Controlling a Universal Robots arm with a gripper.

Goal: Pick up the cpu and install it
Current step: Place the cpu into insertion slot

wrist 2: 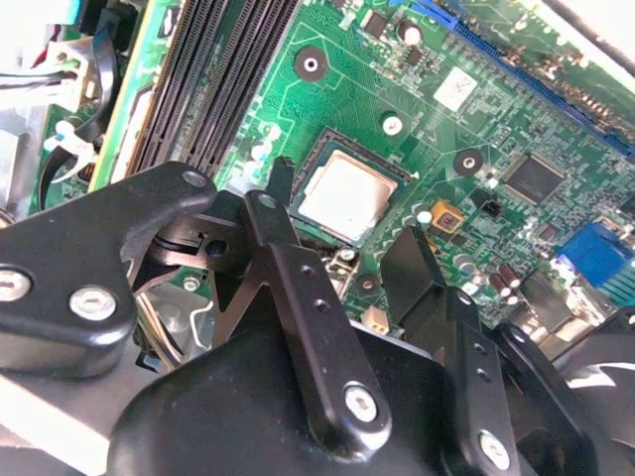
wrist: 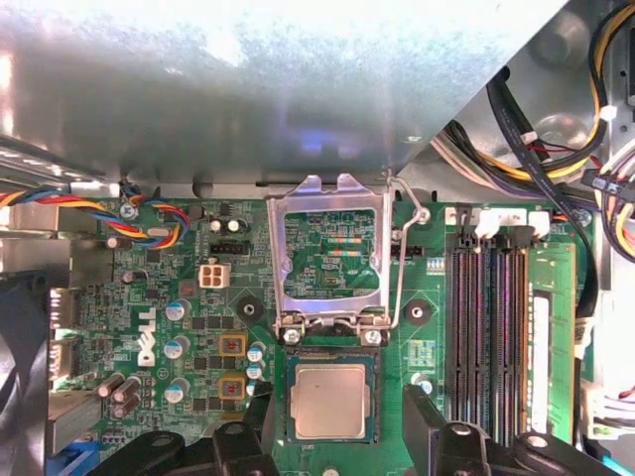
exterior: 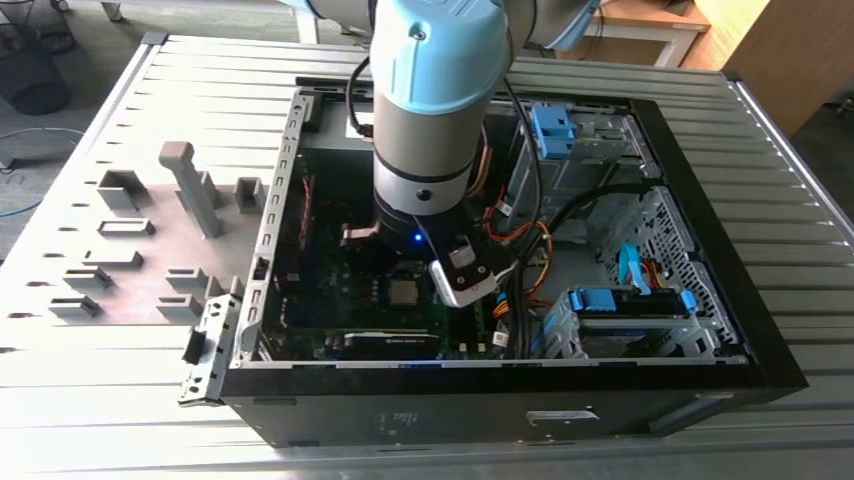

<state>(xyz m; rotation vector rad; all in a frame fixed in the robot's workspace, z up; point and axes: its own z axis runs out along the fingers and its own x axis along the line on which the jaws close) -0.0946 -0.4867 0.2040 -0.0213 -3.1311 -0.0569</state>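
Note:
The cpu, a small square chip with a silvery top, lies flat in its socket on the green motherboard inside the computer case. It shows the same way in the second wrist view and as a tiny grey square in the exterior view. My gripper hangs just above it, open, with one black finger on each side of the chip and a gap to both. Nothing is held between the fingers. The socket's metal frame stands flipped up beside the chip, its wire lever raised.
Black memory slots run beside the socket, and cable bundles hang past them. The black case wall encloses the board, with blue drive brackets at the exterior view's right. Grey holder blocks stand on the slatted table outside the case.

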